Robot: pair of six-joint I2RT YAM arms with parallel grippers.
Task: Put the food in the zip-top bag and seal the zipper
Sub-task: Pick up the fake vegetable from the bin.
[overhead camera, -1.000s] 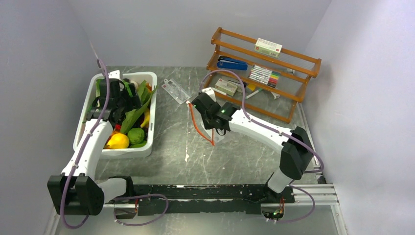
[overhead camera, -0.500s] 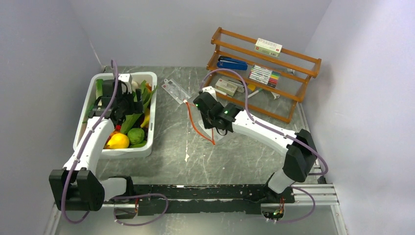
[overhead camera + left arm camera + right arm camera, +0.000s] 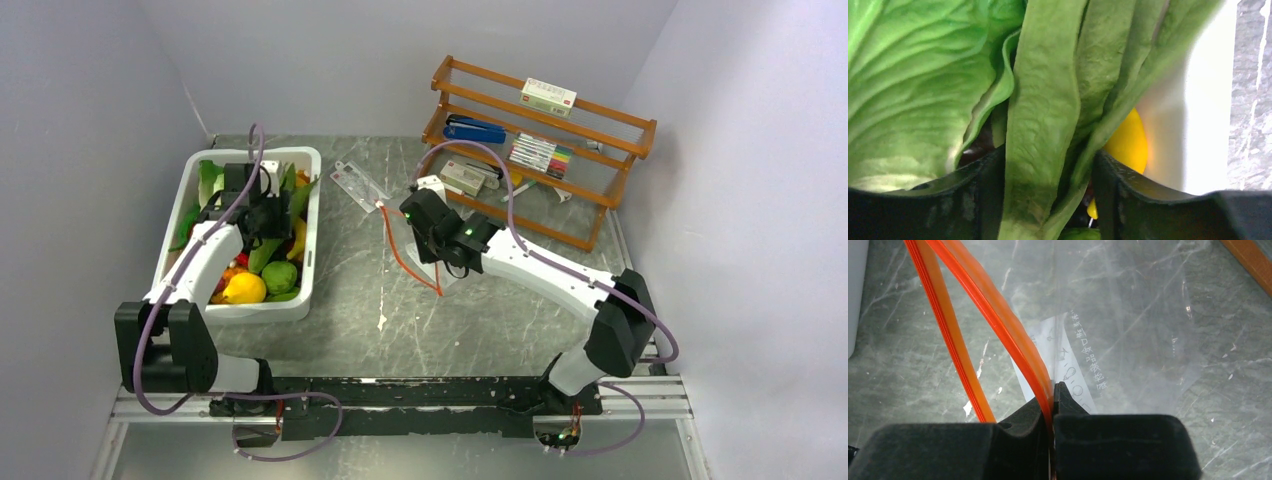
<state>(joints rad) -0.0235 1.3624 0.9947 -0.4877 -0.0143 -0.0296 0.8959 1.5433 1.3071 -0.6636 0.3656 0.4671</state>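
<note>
1. On the zip-top bag (image 3: 1148, 330), the white label (image 3: 1068, 372) carries printed characters that are partly legible.
2. Right gripper (image 3: 1053, 390) pinches the zipper (image 3: 998, 315).
3. Left gripper (image 3: 1048, 170) straddles a green leaf (image 3: 1040, 100) in the white bin (image 3: 262, 312); whether it grips is unclear.
4. Grey marbled table (image 3: 350, 300), pale walls (image 3: 350, 60).

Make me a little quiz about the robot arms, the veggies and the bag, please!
1. True or false: the zip-top bag has its mouth sealed shut.
2. What lies between the fingers of the left gripper? A) long green leaves B) a blue stapler C) a marker pen
3. Fill in: the right gripper is pinched shut on one side of the orange ____.

Key:
1. False: the two sides of the zipper stand apart.
2. A
3. zipper
</note>
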